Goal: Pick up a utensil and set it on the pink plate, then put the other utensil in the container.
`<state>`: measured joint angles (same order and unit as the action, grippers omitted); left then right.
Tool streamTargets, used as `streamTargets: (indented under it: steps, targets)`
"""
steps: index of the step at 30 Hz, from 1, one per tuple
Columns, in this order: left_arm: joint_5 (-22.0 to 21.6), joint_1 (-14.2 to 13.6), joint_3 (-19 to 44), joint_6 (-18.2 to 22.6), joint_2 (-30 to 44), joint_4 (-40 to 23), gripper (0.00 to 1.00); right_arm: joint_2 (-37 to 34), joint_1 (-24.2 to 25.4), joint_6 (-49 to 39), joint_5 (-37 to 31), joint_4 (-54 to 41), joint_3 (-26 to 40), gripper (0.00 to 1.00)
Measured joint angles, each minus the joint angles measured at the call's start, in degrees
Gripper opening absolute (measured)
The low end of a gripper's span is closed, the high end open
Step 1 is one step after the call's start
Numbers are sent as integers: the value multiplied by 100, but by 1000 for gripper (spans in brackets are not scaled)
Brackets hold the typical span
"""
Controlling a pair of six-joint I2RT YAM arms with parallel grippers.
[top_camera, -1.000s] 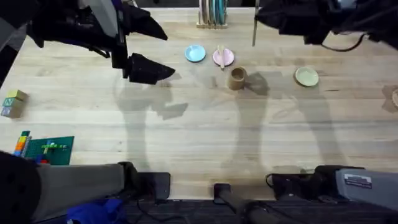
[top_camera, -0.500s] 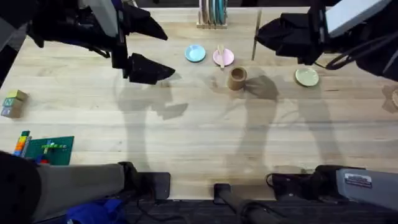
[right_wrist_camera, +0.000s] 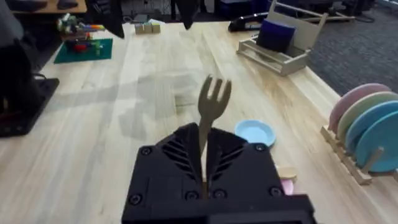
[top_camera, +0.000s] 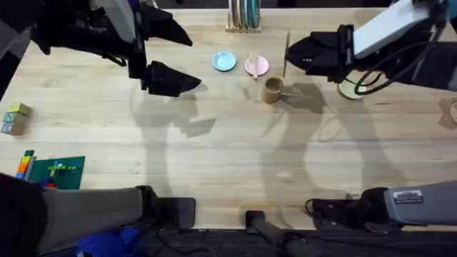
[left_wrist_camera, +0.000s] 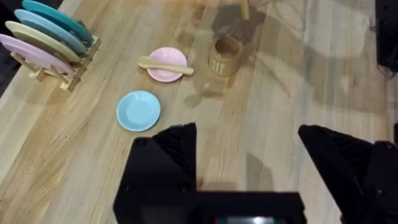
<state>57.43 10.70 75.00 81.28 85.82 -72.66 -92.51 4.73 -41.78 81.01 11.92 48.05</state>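
Note:
The wooden spoon (top_camera: 253, 63) lies across the pink plate (top_camera: 260, 69), which is also in the left wrist view as the pink plate (left_wrist_camera: 163, 73) with the spoon (left_wrist_camera: 166, 64) on it. The tan container (top_camera: 272, 90) stands upright just in front of the plate, open and apparently empty (left_wrist_camera: 225, 55). My right gripper (top_camera: 291, 56) is shut on the wooden fork (top_camera: 286, 51), held above the table behind and slightly right of the container. The fork (right_wrist_camera: 213, 106) points tines up between the fingers. My left gripper (top_camera: 194, 63) hangs open and empty, left of the plates.
A light blue plate (top_camera: 224, 61) sits left of the pink one. A yellow-green plate (top_camera: 351, 90) is partly under the right arm. A rack of plates (top_camera: 244, 18) stands at the back edge. Blocks (top_camera: 16, 118) and a green baseplate (top_camera: 61, 171) lie at the left.
The right arm has come almost straight down with the fork. The left arm has not moved.

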Motion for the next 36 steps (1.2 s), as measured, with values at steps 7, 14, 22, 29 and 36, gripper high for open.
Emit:
streamTargets:
  steps: [7,14,22,29,36]
  targets:
    - [0,0,0,0,0,0,996,-418,0,-550,1,129,0,32]
    - [0,0,0,0,0,2,996,-790,-69,-765,2,563,0,32]
    - [0,0,0,0,0,0,995,-1219,-249,-802,-5,754,0,32]
    - [0,0,0,0,0,1,995,-1456,-268,-802,-166,750,0,32]
    - [0,0,0,0,0,2,996,-1460,-271,-802,-495,683,-75,32]
